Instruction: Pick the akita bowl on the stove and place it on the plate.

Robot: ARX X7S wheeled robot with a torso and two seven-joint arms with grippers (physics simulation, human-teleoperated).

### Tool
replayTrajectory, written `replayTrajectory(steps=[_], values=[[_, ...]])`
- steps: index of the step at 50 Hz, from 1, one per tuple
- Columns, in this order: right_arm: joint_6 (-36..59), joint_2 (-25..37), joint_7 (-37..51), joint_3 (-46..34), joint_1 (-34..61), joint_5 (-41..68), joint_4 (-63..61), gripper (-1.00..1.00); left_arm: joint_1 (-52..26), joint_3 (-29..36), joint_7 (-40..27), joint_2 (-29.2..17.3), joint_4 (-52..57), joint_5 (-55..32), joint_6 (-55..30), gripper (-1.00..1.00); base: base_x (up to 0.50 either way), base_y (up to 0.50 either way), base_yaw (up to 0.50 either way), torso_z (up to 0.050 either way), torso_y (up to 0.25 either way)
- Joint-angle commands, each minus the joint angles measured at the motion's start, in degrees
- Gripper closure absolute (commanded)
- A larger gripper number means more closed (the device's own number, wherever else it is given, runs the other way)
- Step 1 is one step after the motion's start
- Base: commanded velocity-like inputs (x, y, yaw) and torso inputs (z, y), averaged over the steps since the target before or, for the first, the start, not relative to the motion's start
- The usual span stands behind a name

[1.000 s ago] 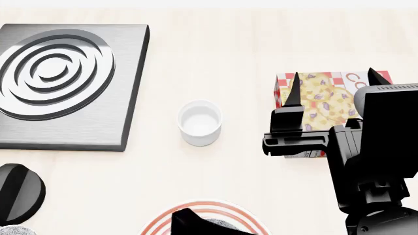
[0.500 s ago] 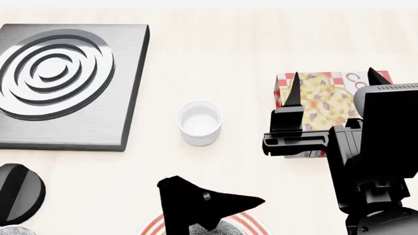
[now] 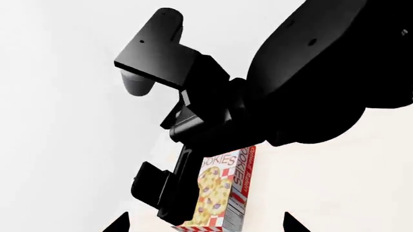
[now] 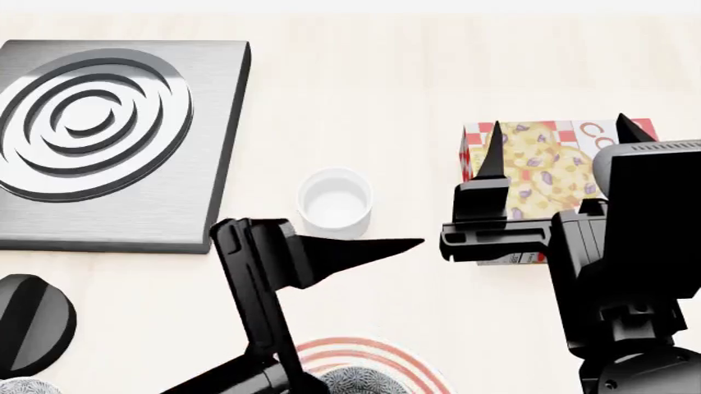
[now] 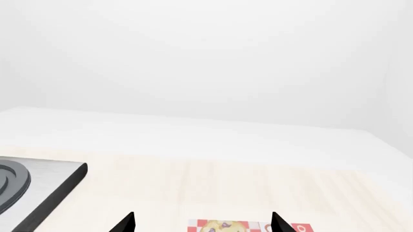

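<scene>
The stove [image 4: 213,123] lies at the far left, and its burner rings are bare. At the head view's near edge lies the plate [image 4: 378,351] with red rings. A speckled akita bowl [image 4: 367,382] sits on it, cut off by the frame and partly hidden by my left arm. My left gripper [image 4: 408,243] hangs above the table between the plate and the white cup, pointing right. It is open and empty [image 3: 205,223]. My right gripper [image 4: 559,125] hovers open over the cookie box [image 4: 537,164], with nothing between its fingers [image 5: 202,217].
A small plain white cup [image 4: 334,203] stands mid-table beside the stove. A round black knob [image 4: 33,322] sits at the near left. A second speckled bowl [image 4: 16,387] peeks in at the bottom left corner. The cookie box [image 3: 223,193] also shows behind my right arm in the left wrist view.
My left arm has lifted from over the plate and swung farther out, its gripper now level with the cup. The speckled bowl stays on the plate. The right arm has not moved.
</scene>
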Motion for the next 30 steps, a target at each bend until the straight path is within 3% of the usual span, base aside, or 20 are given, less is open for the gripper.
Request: replayTrajectory(steps=[1, 30], values=[[-0.48, 0.11, -0.08, -0.21, -0.14, -0.14, 0.29, -1.0, 1.12, -8.24, -0.23, 2.2, 0.84, -2.93, -2.9, -1.0, 0.0, 0.0, 0.0, 0.0, 0.0], [-0.25, 0.34, 0.48, -0.22, 0.08, 0.49, 0.12, -1.0, 0.82, -29.89, -0.41, 8.18, 2.97, -10.69, -12.09, -1.0, 0.0, 0.0, 0.0, 0.0, 0.0]])
